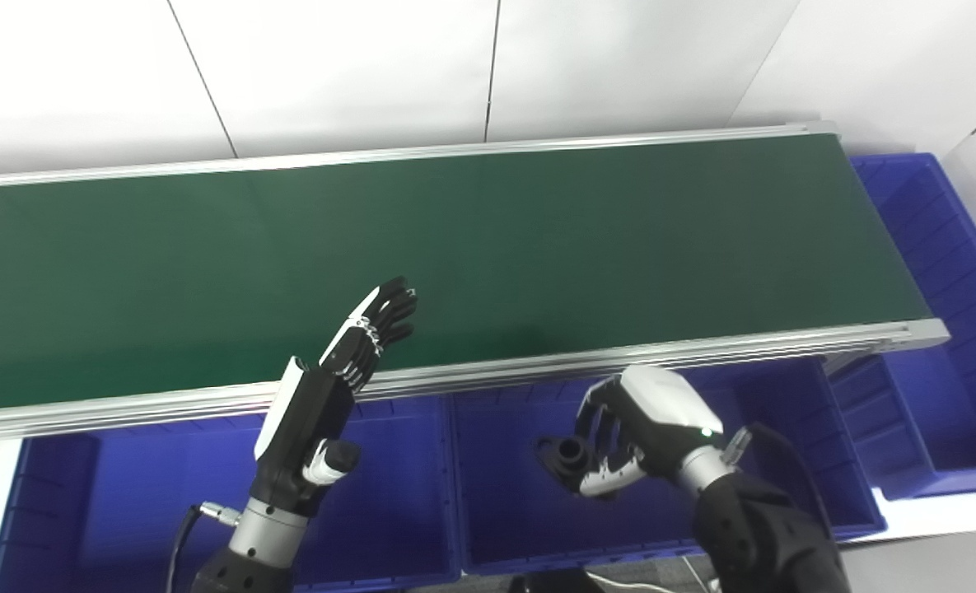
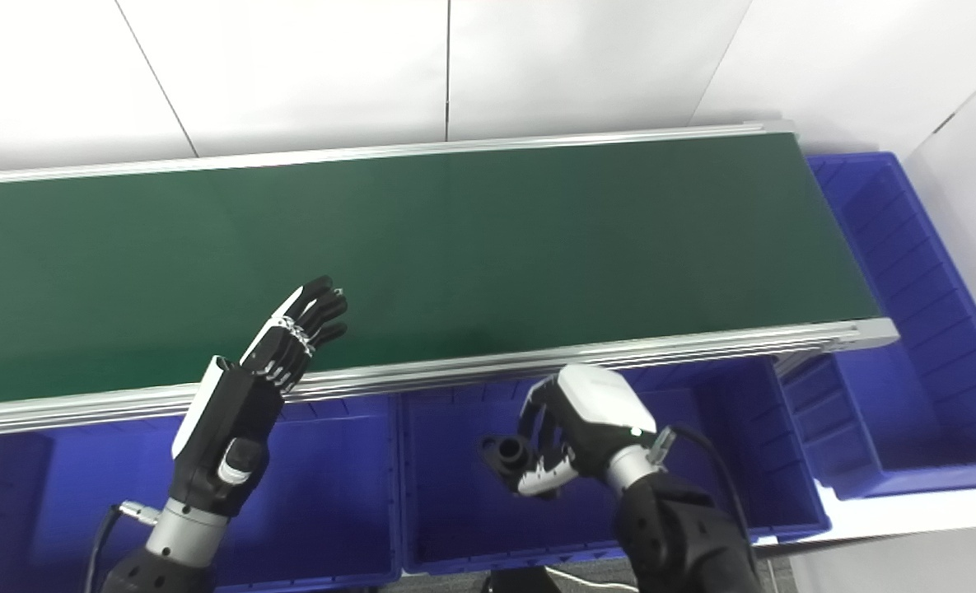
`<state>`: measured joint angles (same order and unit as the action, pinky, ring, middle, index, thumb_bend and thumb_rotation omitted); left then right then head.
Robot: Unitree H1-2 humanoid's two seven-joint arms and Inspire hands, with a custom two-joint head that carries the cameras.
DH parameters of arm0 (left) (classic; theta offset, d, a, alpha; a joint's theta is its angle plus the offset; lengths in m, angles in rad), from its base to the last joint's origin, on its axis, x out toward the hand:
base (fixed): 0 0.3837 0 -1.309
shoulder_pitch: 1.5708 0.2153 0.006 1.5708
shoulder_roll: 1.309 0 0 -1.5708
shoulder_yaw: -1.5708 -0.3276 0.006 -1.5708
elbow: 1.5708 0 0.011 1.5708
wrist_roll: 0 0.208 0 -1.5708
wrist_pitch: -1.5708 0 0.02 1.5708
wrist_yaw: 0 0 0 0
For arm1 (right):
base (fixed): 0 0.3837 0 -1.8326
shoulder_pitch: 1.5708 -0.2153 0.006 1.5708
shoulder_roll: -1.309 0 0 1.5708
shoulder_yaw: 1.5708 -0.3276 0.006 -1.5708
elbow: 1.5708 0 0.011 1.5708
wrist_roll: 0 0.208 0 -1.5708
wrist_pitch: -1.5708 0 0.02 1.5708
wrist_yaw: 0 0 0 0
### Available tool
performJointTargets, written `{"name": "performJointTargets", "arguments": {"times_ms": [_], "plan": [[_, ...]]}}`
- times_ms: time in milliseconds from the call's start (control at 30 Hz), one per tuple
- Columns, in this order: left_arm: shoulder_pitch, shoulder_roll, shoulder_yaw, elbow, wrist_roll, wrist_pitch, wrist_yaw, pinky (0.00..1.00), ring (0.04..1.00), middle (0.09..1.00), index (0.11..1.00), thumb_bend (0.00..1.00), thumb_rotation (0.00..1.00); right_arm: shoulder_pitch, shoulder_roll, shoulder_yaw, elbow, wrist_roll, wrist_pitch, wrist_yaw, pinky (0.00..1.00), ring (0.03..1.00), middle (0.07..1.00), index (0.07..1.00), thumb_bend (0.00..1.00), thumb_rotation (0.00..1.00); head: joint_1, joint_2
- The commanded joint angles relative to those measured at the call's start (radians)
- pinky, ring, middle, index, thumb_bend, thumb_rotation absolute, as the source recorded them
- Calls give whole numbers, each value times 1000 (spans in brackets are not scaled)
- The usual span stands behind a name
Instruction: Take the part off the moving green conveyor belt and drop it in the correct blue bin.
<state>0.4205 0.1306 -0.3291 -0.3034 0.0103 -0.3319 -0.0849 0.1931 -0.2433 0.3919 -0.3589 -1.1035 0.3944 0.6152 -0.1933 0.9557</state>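
Fingers (image 1: 599,424) around black part (image 1: 568,453)

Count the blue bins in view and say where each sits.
3: left bin, under the left hand; middle bin, under the part; one at the belt's right end. More may be hidden.

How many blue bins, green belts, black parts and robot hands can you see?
Blue bins: 3, left under the left robot hand, middle, far right.
Green conveyor belt: 1.
Black part: 1, held over the middle bin.
Robot hands: 2, left robot hand open, right robot hand holding the part.
Total: 7.
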Motion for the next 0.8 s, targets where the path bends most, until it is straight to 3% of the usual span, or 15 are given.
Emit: {"name": "performJointTargets", "arguments": {"times_ms": [0, 167, 200, 233, 267, 300, 400, 767], "plan": [[5, -9, 1, -28, 10, -8, -12, 880, 930, 926, 932, 924, 935, -21, -2, 7, 6, -26, -15, -25, 185, 263, 362, 491, 510, 134, 2, -3], [12, -22, 3, -25, 14, -21, -20, 880, 925, 923, 931, 917, 928, -20, -19, 23, 36, -60, -23, -27, 193, 275, 383, 493, 511, 163, 22, -21], [13, -23, 3, -24, 13, -23, -20, 881, 924, 923, 929, 916, 928, -20, -25, 28, 39, -67, -29, -27, 242, 330, 431, 599, 644, 367, 22, -21], [16, -25, 2, -22, 15, -29, -20, 882, 924, 923, 929, 916, 928, -21, -34, 36, 39, -82, -27, -7, 259, 349, 448, 635, 689, 437, 30, -24], [18, -27, 2, -20, 16, -34, -19, 876, 919, 920, 924, 918, 928, -22, -40, 41, 38, -93, -25, 9, 478, 524, 574, 685, 763, 547, 32, -25], [21, -28, 1, -20, 18, -36, -19, 874, 918, 919, 922, 919, 928, -21, -45, 44, 36, -99, -21, 23, 553, 584, 617, 702, 788, 584, 41, -29], [28, -31, 0, -21, 26, -41, -19, 880, 920, 918, 919, 922, 927, -15, -51, 45, 24, -100, -12, 44, 667, 706, 738, 710, 844, 622, 48, -33], [33, -34, 4, 5, 20, -71, -30, 876, 914, 920, 921, 909, 920, 8, -51, 34, -31, -96, -14, 71, 686, 718, 759, 727, 867, 648, 77, -52]]}}
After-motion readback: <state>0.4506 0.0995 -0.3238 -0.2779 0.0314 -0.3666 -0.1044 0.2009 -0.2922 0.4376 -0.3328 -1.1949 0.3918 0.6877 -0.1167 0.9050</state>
